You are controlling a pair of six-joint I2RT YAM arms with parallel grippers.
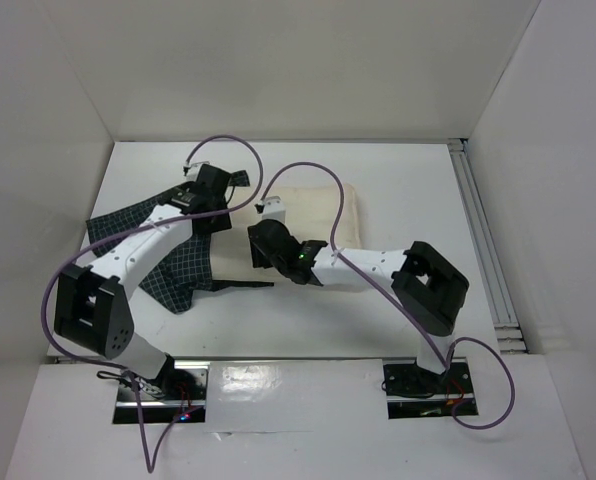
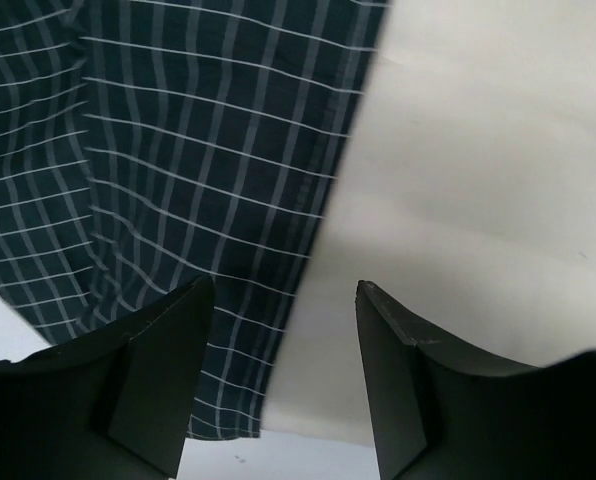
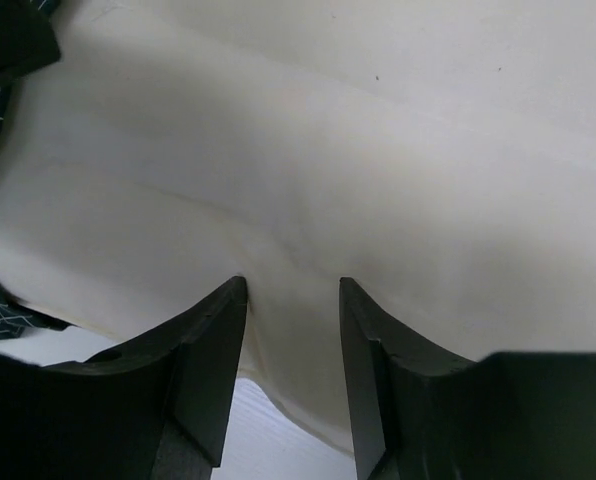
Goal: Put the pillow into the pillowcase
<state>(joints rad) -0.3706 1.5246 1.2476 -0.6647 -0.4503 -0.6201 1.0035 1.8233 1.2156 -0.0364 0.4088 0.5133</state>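
Two end effectors apart | pillow (image 1: 313, 205) half hidden by arms | pillowcase (image 1: 178, 275) partly covered

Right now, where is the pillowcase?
In the top view the pillowcase lies crumpled left of centre, under the left arm, its right edge meeting the pillow.

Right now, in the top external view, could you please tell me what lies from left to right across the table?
pillowcase → left gripper → right gripper → pillow → rail along the table's right edge.
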